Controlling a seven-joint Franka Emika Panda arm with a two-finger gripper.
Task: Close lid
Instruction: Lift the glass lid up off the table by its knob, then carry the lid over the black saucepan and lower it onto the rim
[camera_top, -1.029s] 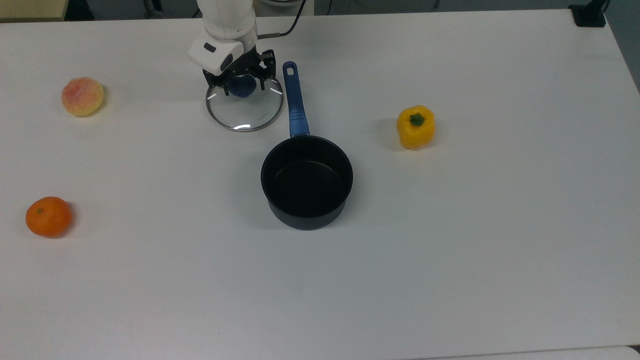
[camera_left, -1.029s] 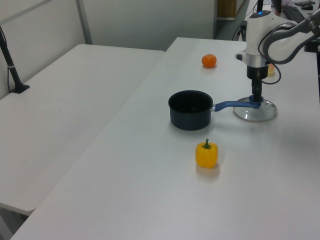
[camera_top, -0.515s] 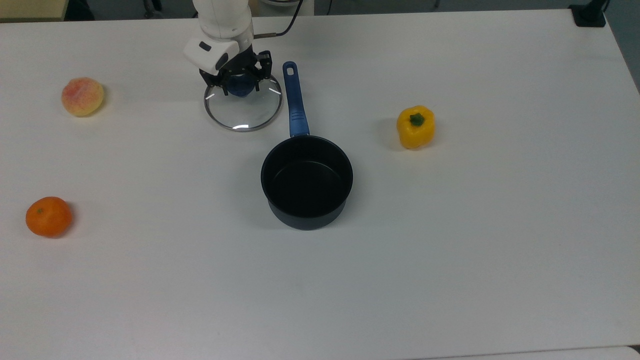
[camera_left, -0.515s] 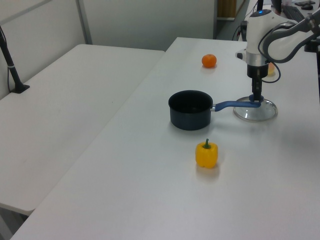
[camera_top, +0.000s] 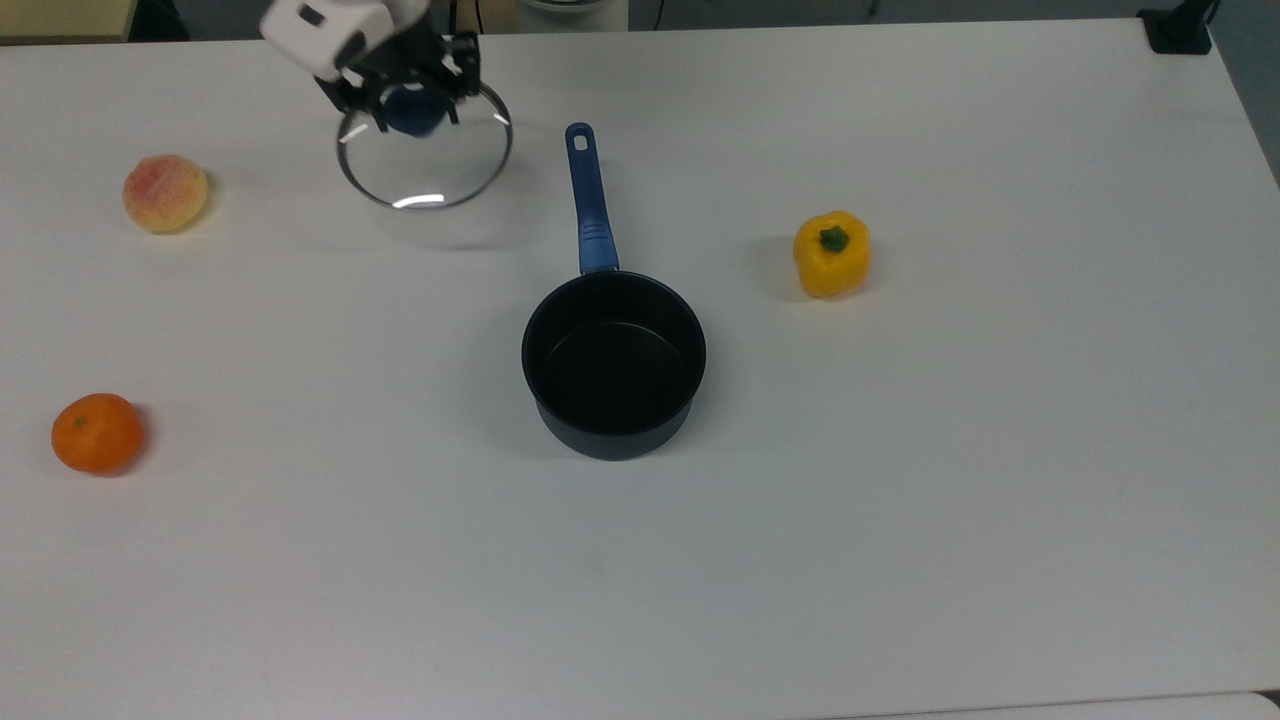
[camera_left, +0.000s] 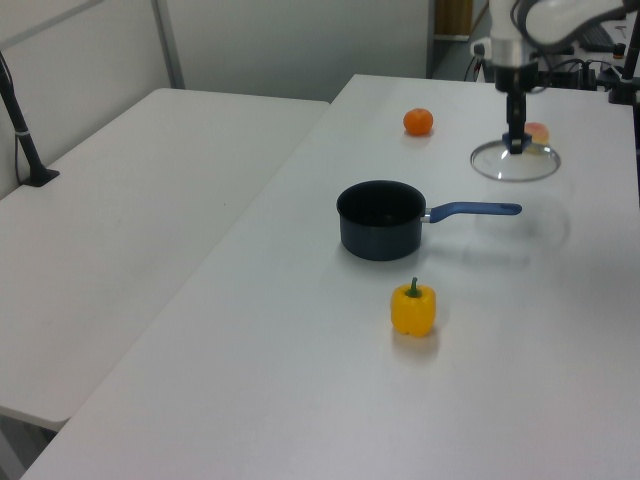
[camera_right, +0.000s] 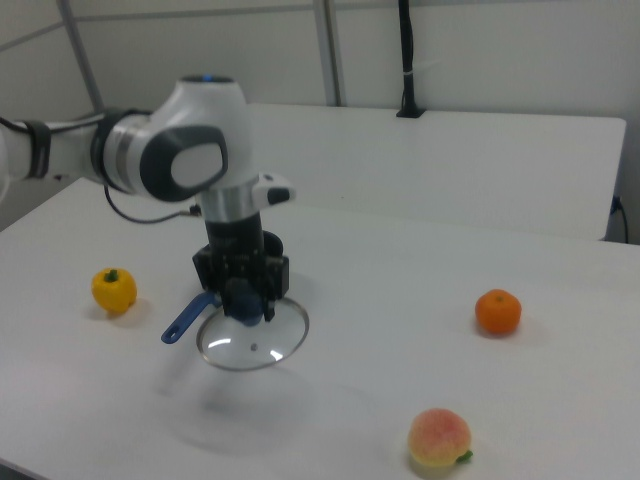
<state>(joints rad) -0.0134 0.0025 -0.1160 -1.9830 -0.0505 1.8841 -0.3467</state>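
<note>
Flanking the open saucepan (camera_top: 613, 362): pepper (camera_top: 831, 254), peach (camera_top: 165, 193), orange (camera_top: 97, 433).

A white counter (camera_top: 900, 560) carries a dark saucepan (camera_top: 614, 365) near its middle. The pan stands upright and open, its blue handle (camera_top: 590, 205) pointing toward the top view's upper edge. A yellow pepper (camera_top: 832, 254) sits upright, well apart from the pan on the top view's right. An orange (camera_top: 97, 433) lies far from the pan on the top view's left. A peach (camera_top: 165, 193) rests beyond the orange, near the top view's upper left.
</note>
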